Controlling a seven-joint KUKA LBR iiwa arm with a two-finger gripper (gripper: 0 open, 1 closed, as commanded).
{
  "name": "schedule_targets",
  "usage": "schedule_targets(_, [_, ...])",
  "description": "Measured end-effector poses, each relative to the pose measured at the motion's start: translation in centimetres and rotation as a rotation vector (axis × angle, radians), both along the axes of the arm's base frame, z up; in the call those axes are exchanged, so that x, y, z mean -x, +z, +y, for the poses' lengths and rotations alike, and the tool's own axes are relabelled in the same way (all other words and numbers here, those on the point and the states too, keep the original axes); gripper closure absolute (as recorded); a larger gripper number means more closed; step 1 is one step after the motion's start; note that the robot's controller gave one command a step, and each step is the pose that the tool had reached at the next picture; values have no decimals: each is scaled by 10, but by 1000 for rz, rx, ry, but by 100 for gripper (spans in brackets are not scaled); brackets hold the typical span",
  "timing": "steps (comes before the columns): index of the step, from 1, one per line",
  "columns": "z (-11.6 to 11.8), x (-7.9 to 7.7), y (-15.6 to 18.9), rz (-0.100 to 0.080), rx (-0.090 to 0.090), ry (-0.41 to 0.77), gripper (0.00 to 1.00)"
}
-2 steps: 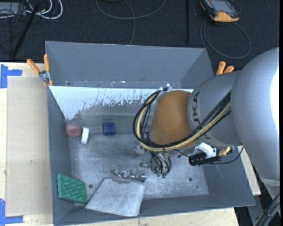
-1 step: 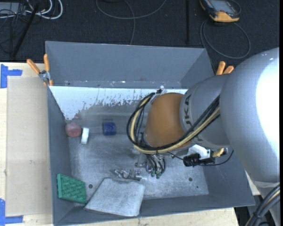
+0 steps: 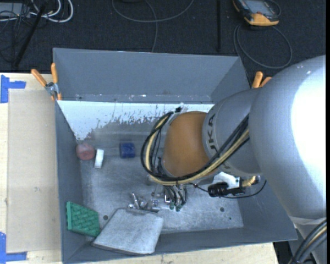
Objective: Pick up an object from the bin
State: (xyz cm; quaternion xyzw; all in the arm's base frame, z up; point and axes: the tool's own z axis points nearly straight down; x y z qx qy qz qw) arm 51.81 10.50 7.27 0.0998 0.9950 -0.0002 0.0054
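My gripper hangs low over the bin floor, right of the middle and under the arm's orange cover. Just left of it lies a small shiny metal piece, close to the gripper; whether they touch I cannot tell. A grey flat pad rests at the front of the bin, its upper edge right below the metal piece. A small blue cube sits farther back, left of the arm.
A pink ball and a small white cylinder lie by the left wall. A green ridged piece sits in the front left corner. The arm covers the right half of the bin.
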Motion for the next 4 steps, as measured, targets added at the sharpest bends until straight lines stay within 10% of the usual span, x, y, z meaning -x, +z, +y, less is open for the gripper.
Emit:
schedule_targets(1, [31, 2, 1, 1, 0, 25, 0])
schedule_targets(2, [32, 4, 2, 7, -2, 26, 100])
schedule_targets(4, [35, 12, 137, 5, -3, 7, 100])
